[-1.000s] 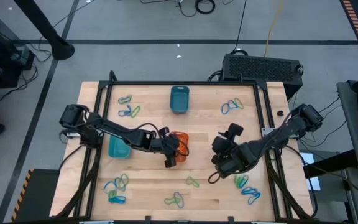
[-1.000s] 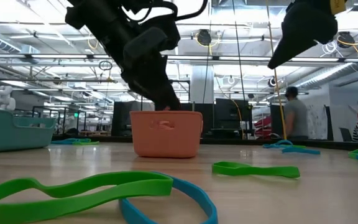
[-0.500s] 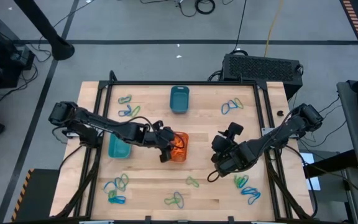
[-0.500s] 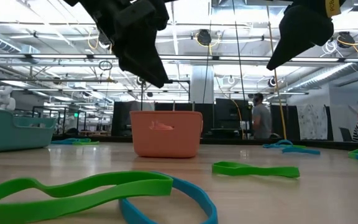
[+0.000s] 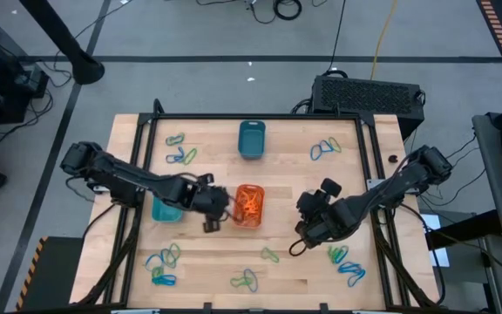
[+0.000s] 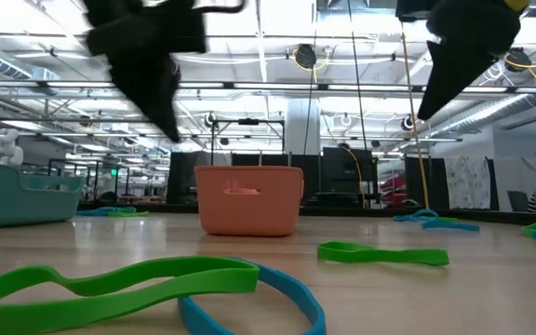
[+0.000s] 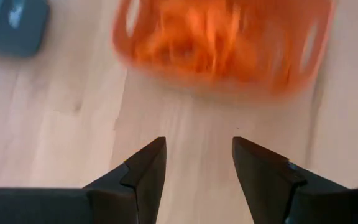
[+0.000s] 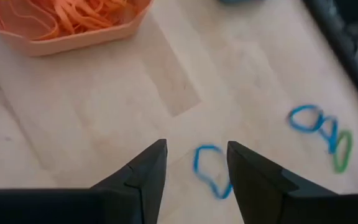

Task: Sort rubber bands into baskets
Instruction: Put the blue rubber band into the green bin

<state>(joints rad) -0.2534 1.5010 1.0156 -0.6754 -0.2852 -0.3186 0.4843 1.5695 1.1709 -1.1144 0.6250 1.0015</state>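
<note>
The orange basket point(image 5: 248, 206) stands at the table's middle, holding a heap of orange rubber bands point(image 7: 219, 37). My left gripper point(image 7: 197, 140) hangs open just left of the basket, above bare wood, and shows in the high view too point(image 5: 210, 221). The turquoise basket point(image 5: 166, 210) lies partly under the left arm. The dark teal basket point(image 5: 251, 139) stands at the far middle. My right gripper point(image 8: 194, 143) hangs open right of the orange basket, above a blue rubber band point(image 8: 210, 169) that lies flat on the table. In the high view the right gripper point(image 5: 306, 232) shows there too.
Loose green and blue bands lie in clusters: far left point(image 5: 179, 150), far right point(image 5: 324, 148), near left point(image 5: 162, 263), near middle point(image 5: 247, 280) and near right point(image 5: 345, 262). One green band point(image 6: 381, 251) lies right of the orange basket in the low view. A black frame runs round the table.
My left gripper has risen out of the orange basket and drawn back toward the table's left edge, tipping as it went. The orange bands now show uncovered in the basket. My right gripper has stayed in place but rolled a little about its own line.
</note>
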